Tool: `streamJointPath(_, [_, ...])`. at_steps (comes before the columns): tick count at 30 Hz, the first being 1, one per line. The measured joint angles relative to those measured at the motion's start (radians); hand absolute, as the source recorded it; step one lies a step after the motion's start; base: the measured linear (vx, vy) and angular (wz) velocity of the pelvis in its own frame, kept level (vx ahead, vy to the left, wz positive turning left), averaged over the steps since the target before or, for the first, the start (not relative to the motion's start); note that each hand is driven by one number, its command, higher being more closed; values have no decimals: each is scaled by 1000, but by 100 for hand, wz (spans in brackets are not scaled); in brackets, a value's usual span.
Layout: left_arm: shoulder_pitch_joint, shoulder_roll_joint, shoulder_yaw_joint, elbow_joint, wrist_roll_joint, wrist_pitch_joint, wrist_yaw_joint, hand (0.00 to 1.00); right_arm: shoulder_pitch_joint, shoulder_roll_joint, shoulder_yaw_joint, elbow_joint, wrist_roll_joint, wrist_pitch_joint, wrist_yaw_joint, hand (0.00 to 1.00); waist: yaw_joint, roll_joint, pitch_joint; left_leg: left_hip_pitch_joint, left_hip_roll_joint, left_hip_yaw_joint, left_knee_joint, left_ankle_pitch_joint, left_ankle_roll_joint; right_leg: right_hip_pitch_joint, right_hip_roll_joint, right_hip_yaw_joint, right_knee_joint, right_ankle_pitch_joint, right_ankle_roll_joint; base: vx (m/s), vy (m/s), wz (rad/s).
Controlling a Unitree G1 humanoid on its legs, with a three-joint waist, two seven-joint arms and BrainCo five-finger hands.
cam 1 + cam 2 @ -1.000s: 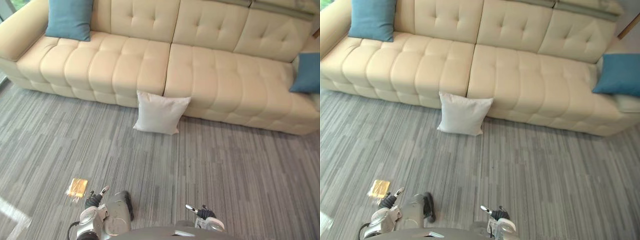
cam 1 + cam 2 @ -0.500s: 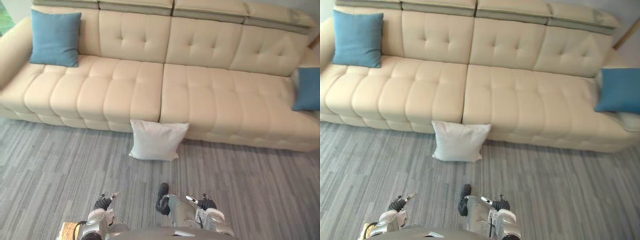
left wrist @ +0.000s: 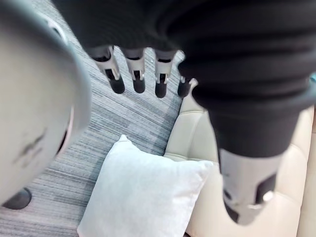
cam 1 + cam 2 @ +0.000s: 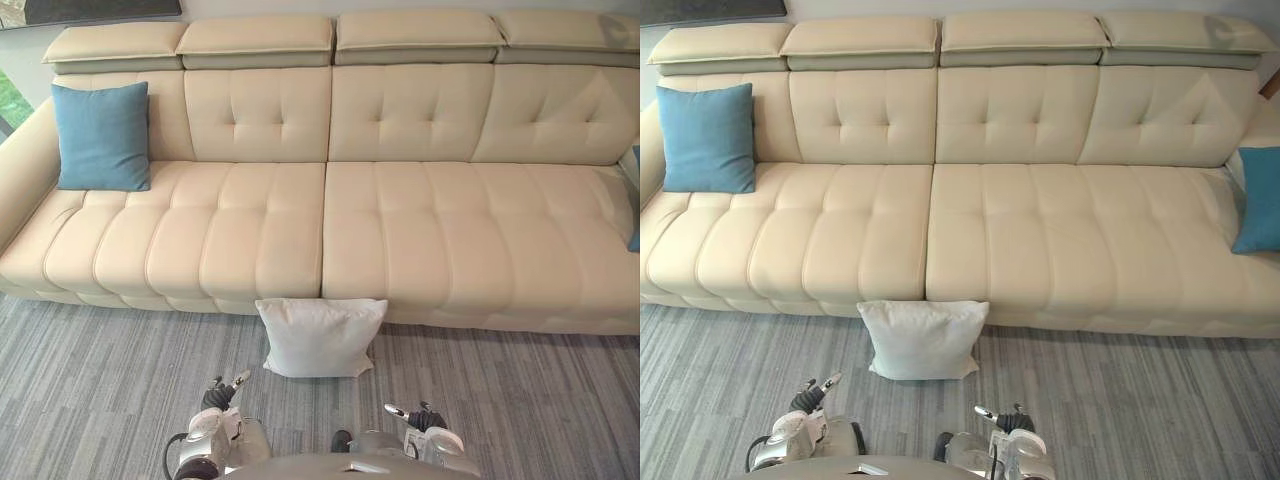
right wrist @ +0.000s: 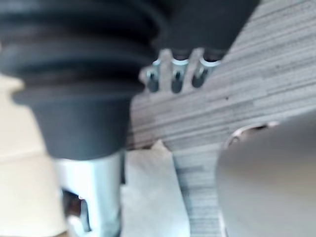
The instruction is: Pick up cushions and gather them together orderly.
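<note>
left blue cushion (image 4: 102,136): upright against the backrest, far left end of the sofa (image 4: 420,240)
my left hand (image 3: 138,75): down low over the carpet (image 4: 90,400), fingers straight and apart, holding nothing
white cushion (image 4: 320,337): on the carpet, leaning on the sofa front at the middle seam
my right hand (image 5: 174,74): low too, fingers look loose I think, nothing in it
right blue cushion (image 4: 1260,200): far right end of the sofa

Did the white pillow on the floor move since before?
No. The white cushion still leans on the sofa front under its middle seam; only the camera shifted.
</note>
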Motion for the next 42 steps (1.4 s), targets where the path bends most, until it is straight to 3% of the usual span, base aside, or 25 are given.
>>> streamJointPath(8, [3, 10, -6, 17, -1, 0, 12, 0, 1, 0, 21, 2, 0, -13, -1, 0, 2, 1, -17, 2, -28, 29, -14, 2, 24, -5, -31, 38, -41, 14, 32, -83, 73, -12])
streamJointPath(11, [-1, 11, -32, 10, -2, 0, 30, 0, -3, -26, 88, -4, -2, -13, -5, 0, 4, 6, -19, -32, -30, 25, -11, 2, 21, -43, -31, 38, -33, 10, 37, -89, 10, -1])
streamJointPath(15, [-36, 24, -97, -39, -22, -1, 65, 0, -76, -49, 136, -22, -40, -14, -33, 0, 7, 27, 32, -199, 0, 18, 83, -8, 30, -222, -16, 47, 80, 3, 25, -134, 26, -11])
streamJointPath(20, [-166, 87, -141, -122, -99, -20, 116, 0, -238, -104, 166, -174, -40, -17, -89, 0, 11, 21, 165, -430, 41, 19, 272, -45, 58, -503, -17, 90, 353, -65, 35, -132, 37, -14])
streamJointPath(25, [-312, 173, -126, -177, -147, -44, 152, 0, -415, -167, 157, -215, -28, -22, -144, 0, 2, 19, 217, -655, 58, 9, 383, -60, 64, -752, -27, 99, 518, -109, 20, -132, -31, -4])
streamJointPath(32, [-554, 234, -40, -222, -219, -56, 200, 0, -703, -266, 75, -249, 28, -29, -233, 0, -1, 20, 362, -985, 75, -7, 533, -46, 91, -1111, -40, 120, 741, -142, 15, -72, -41, 5])
streamJointPath(36, [-618, 260, -41, -289, -240, -60, 223, 0, -829, -337, 45, -249, 64, -29, -275, 0, 2, 21, 378, -1163, 84, -20, 605, -43, 95, -1299, -47, 127, 846, -162, 9, -70, -68, 5])
streamJointPath(42, [-673, 264, -86, -421, -254, -67, 258, 0, -949, -415, 63, -265, 127, -29, -318, 0, 6, 19, 381, -1316, 88, -27, 634, -20, 101, -1468, -47, 136, 910, -164, 5, -84, -27, 5])
